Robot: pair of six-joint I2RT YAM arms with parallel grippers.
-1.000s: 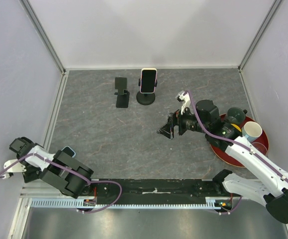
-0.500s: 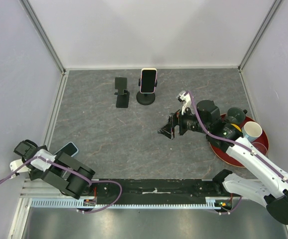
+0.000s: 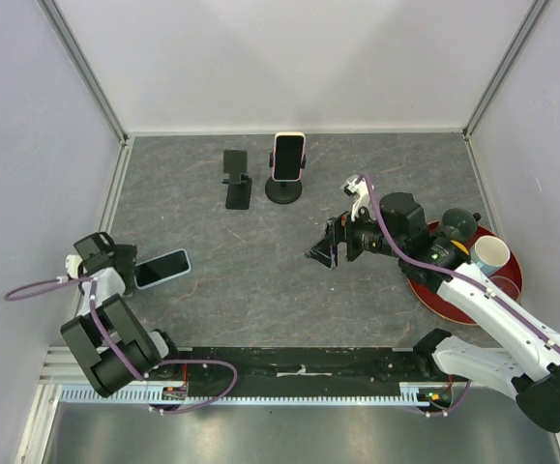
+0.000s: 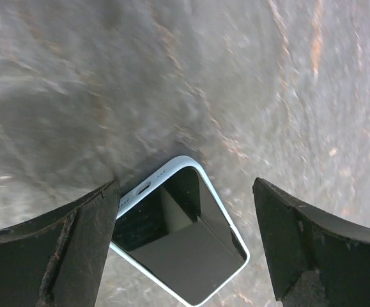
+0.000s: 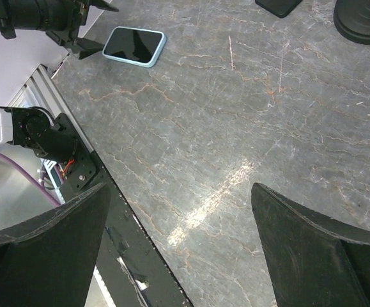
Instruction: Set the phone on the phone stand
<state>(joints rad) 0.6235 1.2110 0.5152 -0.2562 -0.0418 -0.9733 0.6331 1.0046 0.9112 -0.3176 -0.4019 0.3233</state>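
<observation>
Hands both wide open, gripping nothing. Left hand (image 4: 186, 195) has one end of the blue-cased phone (image 4: 183, 252) between its fingers; it lies flat, screen up, near the left bench (image 3: 260, 280) edge. Right hand (image 3: 323, 251) hovers mid-bench. Empty black phone stand (image 3: 236, 180) well apart at back, bare bench between.

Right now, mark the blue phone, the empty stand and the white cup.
blue phone (image 3: 162, 268), top view, middle of its screen.
empty stand (image 3: 239, 193), top view, on its base.
white cup (image 3: 490, 255), top view, its open mouth.
</observation>
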